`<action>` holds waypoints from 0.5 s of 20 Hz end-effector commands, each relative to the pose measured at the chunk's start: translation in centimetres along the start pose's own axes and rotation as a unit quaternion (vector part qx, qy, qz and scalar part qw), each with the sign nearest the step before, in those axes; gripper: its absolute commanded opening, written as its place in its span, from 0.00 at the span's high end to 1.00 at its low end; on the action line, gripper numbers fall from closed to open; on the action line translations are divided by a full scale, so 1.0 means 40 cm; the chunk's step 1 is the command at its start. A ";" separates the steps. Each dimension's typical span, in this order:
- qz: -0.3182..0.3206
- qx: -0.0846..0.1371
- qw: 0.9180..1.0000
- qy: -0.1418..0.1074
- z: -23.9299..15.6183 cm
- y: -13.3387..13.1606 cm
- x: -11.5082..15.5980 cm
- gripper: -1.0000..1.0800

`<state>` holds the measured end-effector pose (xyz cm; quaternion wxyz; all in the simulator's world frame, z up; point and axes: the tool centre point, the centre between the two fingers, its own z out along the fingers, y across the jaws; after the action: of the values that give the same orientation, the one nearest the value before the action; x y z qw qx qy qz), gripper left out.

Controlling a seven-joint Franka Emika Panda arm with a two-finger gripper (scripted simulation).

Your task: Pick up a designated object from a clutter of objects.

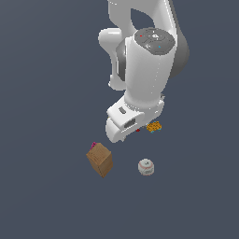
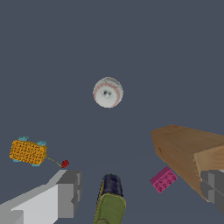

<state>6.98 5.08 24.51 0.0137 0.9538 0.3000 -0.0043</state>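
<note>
Baseball (image 1: 146,166) lay untouched on worktop (image 1: 46,200), just beside tan box (image 1: 100,159) | end effector (image 2: 138,188) spread wide, empty, hovered short of ball | grasp and lift both left to do

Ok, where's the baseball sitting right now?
In the exterior view the baseball lies on the floor to the right of the brown box, apart from it, and below the small orange piece.
</note>
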 end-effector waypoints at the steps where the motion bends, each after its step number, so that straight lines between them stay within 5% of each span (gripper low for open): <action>1: -0.040 -0.001 0.999 0.000 0.028 -0.002 0.023 0.04; 10: -0.180 0.000 0.984 0.000 0.133 -0.015 0.099 0.04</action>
<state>9.54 7.32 19.87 0.0134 0.8952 0.4454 -0.0068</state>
